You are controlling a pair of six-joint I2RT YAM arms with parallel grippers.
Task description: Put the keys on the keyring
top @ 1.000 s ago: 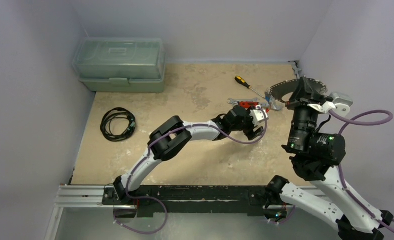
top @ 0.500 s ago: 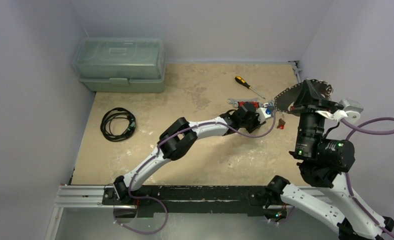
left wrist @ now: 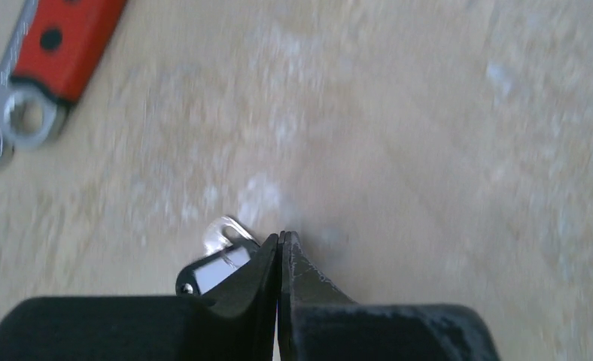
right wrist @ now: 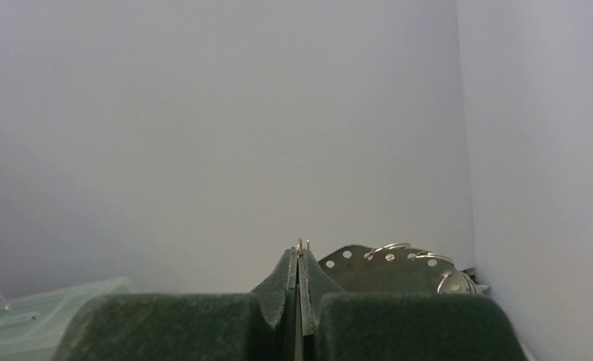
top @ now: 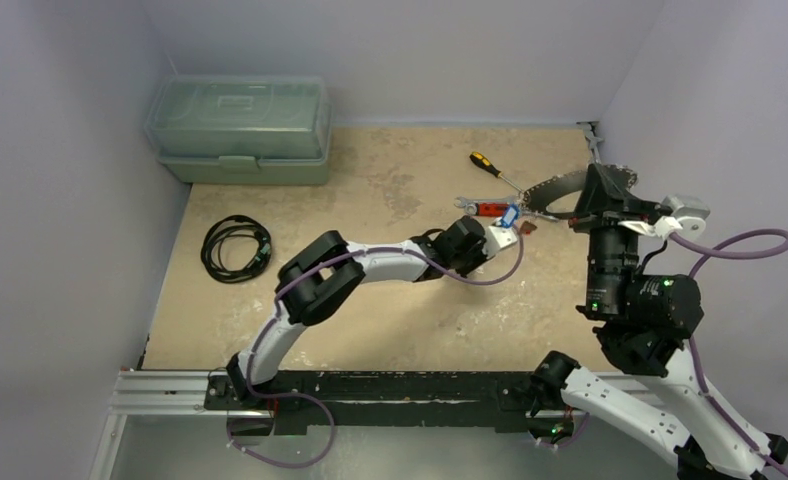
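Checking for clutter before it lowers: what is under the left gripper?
Bare table, with a tagged key poking out beside the shut left gripper. The red-handled wrench lies off to the side. The gripper hides whatever is directly beneath it.

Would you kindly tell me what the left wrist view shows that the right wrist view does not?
Only the left wrist view: the red-handled wrench, a tagged key at the left end effector, and the tabletop. Only the right wrist view: the keyring gripped by the right end effector, a green toolbox and the walls. Both: each arm's own end effector, shut.
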